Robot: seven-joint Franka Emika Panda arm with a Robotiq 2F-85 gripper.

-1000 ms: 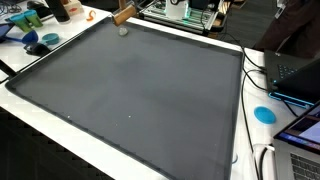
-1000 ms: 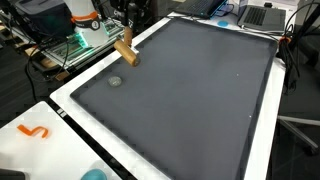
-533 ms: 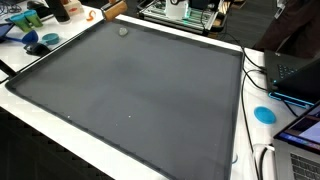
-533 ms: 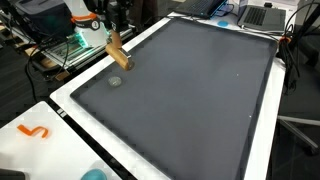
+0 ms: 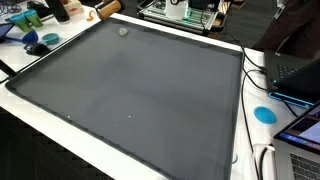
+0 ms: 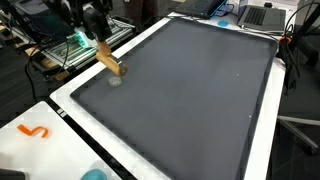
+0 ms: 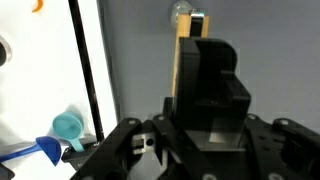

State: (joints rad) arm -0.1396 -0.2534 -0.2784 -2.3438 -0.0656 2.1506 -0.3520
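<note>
Wrist view puts my black gripper (image 7: 197, 62) right in the middle, and its jaws are clamped on a long tan wooden block (image 7: 184, 58) that runs away from the camera. At the block's far tip a small pale round ball (image 7: 181, 11) peeks out. I cannot tell from here whether the two touch.

In an exterior view the gripper (image 6: 99, 36) hangs over the left edge of the dark grey rubber mat (image 6: 200, 90). The wooden block (image 6: 109, 59) is tilted downward, its low end just above the ball (image 6: 115, 81), which lies on the mat close to that edge.

A light blue plastic scoop (image 7: 66, 126) sits off the mat to the left on the white table (image 6: 70, 140). An orange S-shaped piece (image 6: 33, 131) lies nearer, well apart from the ball.
</note>
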